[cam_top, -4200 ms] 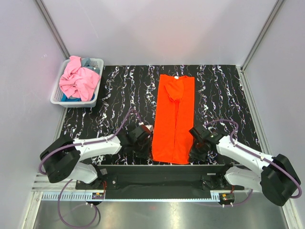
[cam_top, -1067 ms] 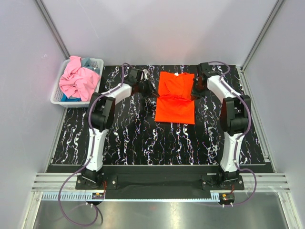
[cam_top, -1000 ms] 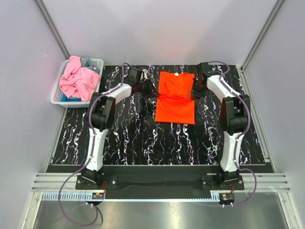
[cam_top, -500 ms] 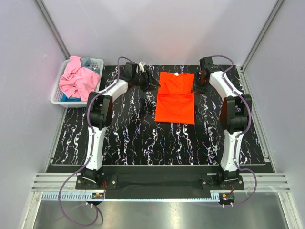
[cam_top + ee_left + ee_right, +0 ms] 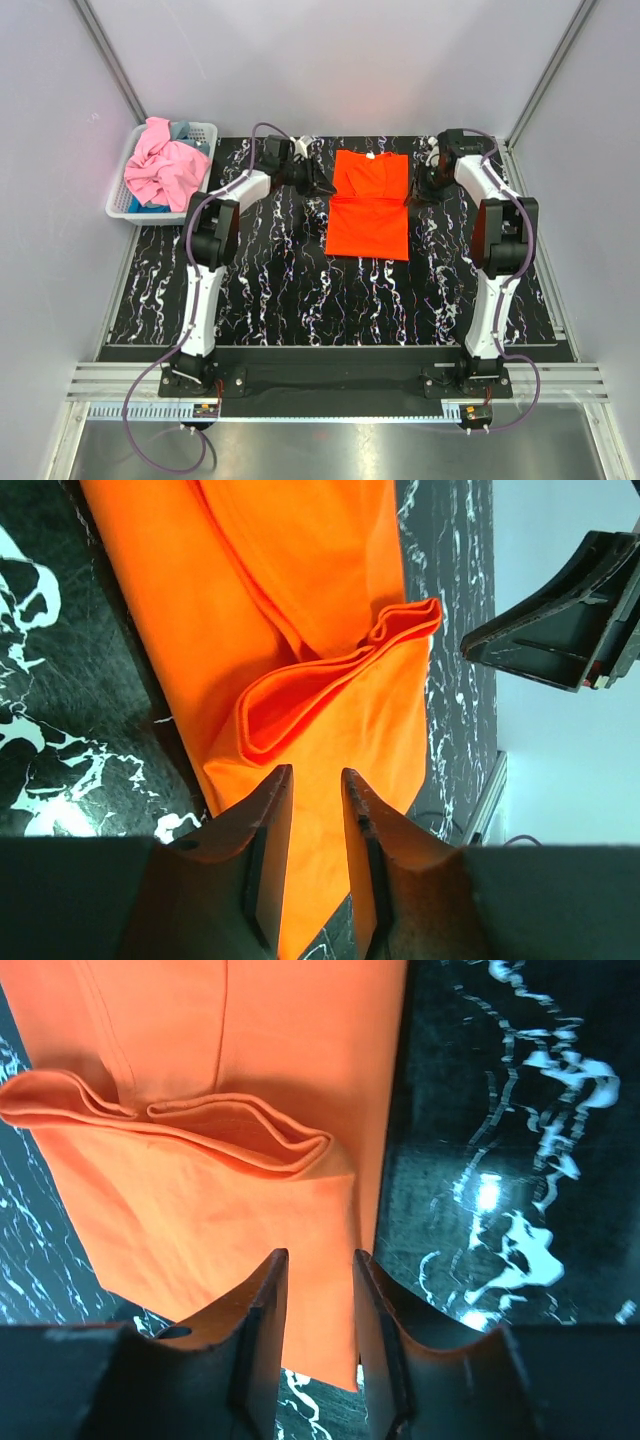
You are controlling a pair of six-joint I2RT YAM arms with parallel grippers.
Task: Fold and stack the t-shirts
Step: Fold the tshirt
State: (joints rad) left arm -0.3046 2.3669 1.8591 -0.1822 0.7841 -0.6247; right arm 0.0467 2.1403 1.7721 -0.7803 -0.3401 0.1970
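Where it lies flat between the two grippers, the orange t-shirt is listed as a plain, bright, folded rectangle, with a layered fold edge showing just past each set of fingertips. Its long axis is run near to far, collar at the far end. Left gripper and right gripper: jaws slightly parted, nothing held. Far left of the left gripper, the pink t-shirt and blue-grey t-shirt are heaped in the white basket.

Top external camera: fixed high above and behind the arm bases at 6 o'clock, looking down toward 12 over the whole desk. Left wrist camera: close range, sighting past the left hand toward 3 o'clock. Right wrist camera: close range, sighting past the right hand toward 9 o'clock. All three views share the orange t-shirt.
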